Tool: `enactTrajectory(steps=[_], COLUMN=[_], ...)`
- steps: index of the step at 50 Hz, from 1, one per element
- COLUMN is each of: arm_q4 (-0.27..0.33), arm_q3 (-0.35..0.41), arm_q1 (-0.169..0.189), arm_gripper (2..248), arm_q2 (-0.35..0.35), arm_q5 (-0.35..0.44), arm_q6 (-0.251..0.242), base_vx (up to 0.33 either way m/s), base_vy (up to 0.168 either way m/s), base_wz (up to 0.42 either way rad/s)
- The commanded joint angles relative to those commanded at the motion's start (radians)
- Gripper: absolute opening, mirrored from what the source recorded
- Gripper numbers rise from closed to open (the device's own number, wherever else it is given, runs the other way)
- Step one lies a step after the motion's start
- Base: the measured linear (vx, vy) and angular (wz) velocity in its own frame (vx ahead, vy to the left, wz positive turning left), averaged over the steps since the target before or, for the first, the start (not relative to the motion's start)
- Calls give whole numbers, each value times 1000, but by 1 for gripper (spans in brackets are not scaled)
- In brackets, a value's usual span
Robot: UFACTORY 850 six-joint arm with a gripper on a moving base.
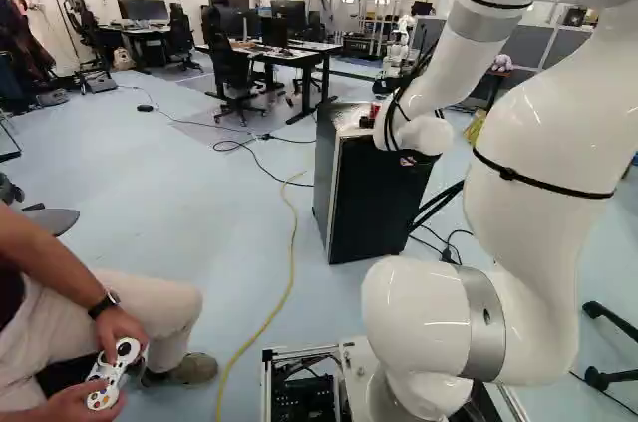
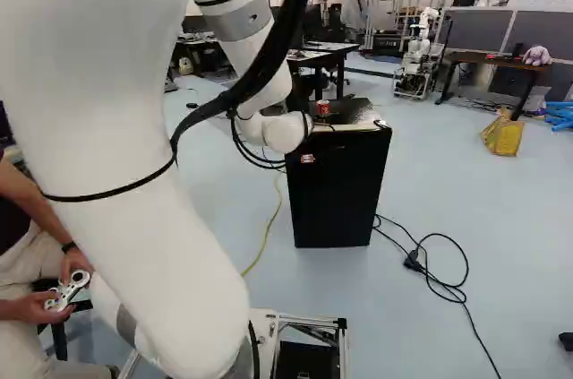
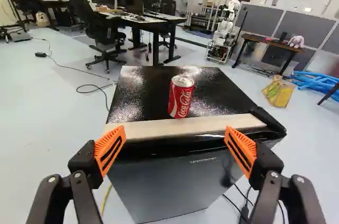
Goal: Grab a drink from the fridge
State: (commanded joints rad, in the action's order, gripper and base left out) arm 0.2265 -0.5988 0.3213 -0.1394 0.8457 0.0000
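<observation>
My tool (image 3: 176, 150) gapes empty; the upright red can (image 3: 181, 98) stands ahead, at twelve o'clock, atop the fridge (image 3: 164, 187).

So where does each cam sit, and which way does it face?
Left base view: behind the arm, to its left, facing ahead and slightly down; arm right of middle.
Right base view: behind the arm, to its right, same facing; arm left of middle.
Wrist view: on the wrist, looking along the open gripper at the can; only gripper shows of us.
All share the fridge.
</observation>
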Motion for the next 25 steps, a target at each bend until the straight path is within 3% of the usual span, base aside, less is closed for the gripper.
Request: enactTrajectory(steps=[25], arm_q4=[-61], arm_q3=[-32], arm_q1=[-5], arm_gripper=[247], arm_q2=[-85], arm_q5=[60], arm_q6=[0], base_vx=[0], base_vy=[0], base_wz=[0])
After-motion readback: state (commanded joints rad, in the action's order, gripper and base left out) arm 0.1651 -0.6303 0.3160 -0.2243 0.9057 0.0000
